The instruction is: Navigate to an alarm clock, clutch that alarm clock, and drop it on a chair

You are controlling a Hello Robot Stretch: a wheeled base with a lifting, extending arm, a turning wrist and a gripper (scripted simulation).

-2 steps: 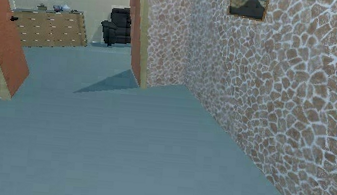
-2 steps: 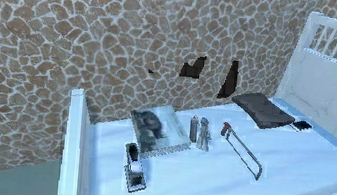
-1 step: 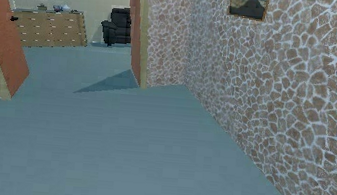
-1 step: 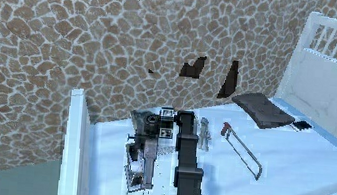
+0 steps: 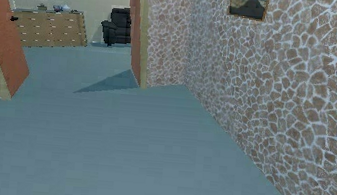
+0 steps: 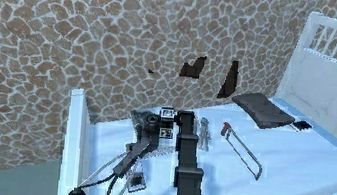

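Observation:
A small dark boxy thing with a pale face (image 6: 153,120), my own wrist, hangs over the pale blue bed (image 6: 271,174) close to the stone wall. The dark arm (image 6: 186,172) rises from the bottom edge to just beside it. My gripper (image 6: 106,186) stretches down and left from the arm's far end, over the bedding. It is open and holds nothing. Through the doorway at the far end of the forward view stands a dark armchair (image 5: 117,26).
The bed carries a dark flat slab (image 6: 266,109), a hacksaw-like tool (image 6: 244,152) and a small flat card (image 6: 138,180). Its white headboard (image 6: 330,58) rises at the right. A stone wall (image 5: 277,94) lines the corridor. An orange door (image 5: 3,32) and a wooden dresser (image 5: 50,28) stand ahead.

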